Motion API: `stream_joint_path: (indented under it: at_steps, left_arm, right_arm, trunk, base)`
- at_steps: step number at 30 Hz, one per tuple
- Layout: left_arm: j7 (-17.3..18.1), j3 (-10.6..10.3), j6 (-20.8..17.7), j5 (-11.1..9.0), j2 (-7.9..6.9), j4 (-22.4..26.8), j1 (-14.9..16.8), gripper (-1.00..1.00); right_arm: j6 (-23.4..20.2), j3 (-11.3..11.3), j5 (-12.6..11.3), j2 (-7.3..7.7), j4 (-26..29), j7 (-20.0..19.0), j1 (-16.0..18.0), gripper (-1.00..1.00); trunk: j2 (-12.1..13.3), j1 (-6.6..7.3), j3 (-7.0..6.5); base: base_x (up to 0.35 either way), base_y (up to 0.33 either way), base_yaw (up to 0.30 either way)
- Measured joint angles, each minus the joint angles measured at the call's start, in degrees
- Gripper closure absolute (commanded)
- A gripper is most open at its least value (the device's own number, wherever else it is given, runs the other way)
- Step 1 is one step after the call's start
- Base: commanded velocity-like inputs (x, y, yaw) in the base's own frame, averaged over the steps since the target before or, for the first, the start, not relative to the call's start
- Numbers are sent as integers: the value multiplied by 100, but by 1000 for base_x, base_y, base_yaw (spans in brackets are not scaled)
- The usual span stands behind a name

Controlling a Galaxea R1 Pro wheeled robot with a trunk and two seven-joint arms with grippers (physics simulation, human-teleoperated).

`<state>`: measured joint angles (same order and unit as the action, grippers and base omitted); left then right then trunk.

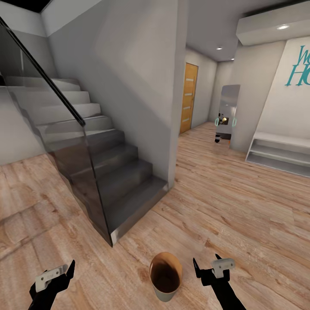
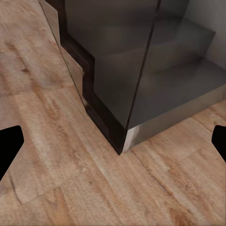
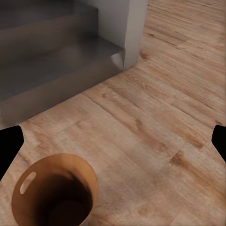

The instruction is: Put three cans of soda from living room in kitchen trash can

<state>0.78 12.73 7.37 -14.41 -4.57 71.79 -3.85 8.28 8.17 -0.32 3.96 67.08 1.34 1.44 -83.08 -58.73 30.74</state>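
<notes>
The trash can (image 1: 165, 296) stands upright on the wood plank floor at the bottom middle of the head view, between my two arms and touched by neither. Its copper-brown inside (image 3: 80, 181) and oval handle hole (image 3: 27, 181) face the right wrist camera, and I make out nothing in it. My left gripper (image 1: 64, 269) is open and empty to its left, over bare floor near the staircase corner (image 2: 123, 149). My right gripper (image 1: 209, 265) is open just right of the bin, with its fingertips (image 3: 9, 146) spread wide. The soda cans are out of view.
A grey staircase (image 1: 116, 181) with a dark glass balustrade (image 1: 86, 172) rises ahead on the left, ending at a wall pillar (image 1: 172, 107). A wood-floored hallway (image 1: 224, 193) runs ahead on the right to an orange door (image 1: 188, 98), a mirror (image 1: 227, 114) and a white shelf unit (image 1: 280, 153).
</notes>
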Motion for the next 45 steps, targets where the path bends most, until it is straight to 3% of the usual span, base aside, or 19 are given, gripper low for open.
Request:
stream_joint_path:
  at_steps: [11,17,26,29,37,38,43,45]
  left_arm:
    - [1,1,1,0,0,-6,1,-100]
    - [2,1,1,0,0,-6,1,-100]
    - [2,-4,1,2,0,-7,2,-100]
    - [2,-4,1,1,0,-8,3,-100]
    - [2,-1,1,1,0,-8,-1,-100]
    - [2,0,1,1,0,-8,-1,-100]
    - [8,-5,1,0,0,-3,-2,-100]
    - [8,-5,1,0,0,-4,-2,-100]
  right_arm:
    - [-39,3,-26,-29,60,0,4,-100]
    - [-349,28,16,-212,393,-7,5,-100]
    - [-2145,343,59,-581,1314,92,64,-100]
    - [-2887,409,57,-671,1531,148,234,-100]
    - [-4615,456,-1,-805,1739,205,1347,-100]
    - [-4622,456,-3,-805,1739,205,1355,-100]
    - [-6035,428,-23,-842,1633,192,2295,-100]
    - [-6242,424,-25,-846,1567,190,2476,-100]
  trunk:
    - [0,0,0]
    - [0,0,0]
    - [0,0,0]
    - [0,0,0]
    - [0,0,-1]
    - [0,0,0]
    - [0,0,-1]
    - [0,0,0]
  base:
    - [7,-1,0]
    - [1,0,0]
    - [0,0,0]
    - [0,0,0]
    - [0,0,0]
    - [0,0,0]
    - [0,0,0]
    - [0,0,0]
